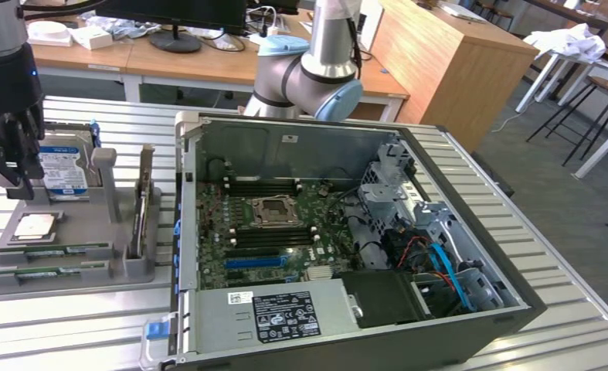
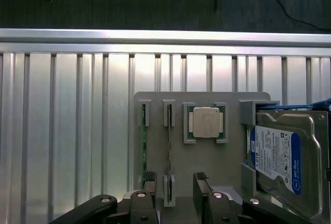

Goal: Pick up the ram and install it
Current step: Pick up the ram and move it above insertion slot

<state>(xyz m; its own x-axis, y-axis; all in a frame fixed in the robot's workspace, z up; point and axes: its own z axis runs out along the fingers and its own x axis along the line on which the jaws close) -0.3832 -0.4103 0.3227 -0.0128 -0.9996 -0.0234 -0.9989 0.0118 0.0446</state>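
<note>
As the long, thin green circuit-board ram stick [image 2: 143, 141] sits on edge in its slot in the flat grey holder block [image 2: 207, 167], neither pick-up nor installation is done. The black gripper [image 2: 174, 187] hangs above the block, jaws apart and holding nothing. The open black computer case [image 1: 469, 325] lies beside the block, and its memory slots appear unfilled. Both rest on a ribbed aluminium table [image 1: 66, 332]. Wooden desks [image 1: 438, 54] and stools [image 1: 602, 85] stand beyond.
</note>
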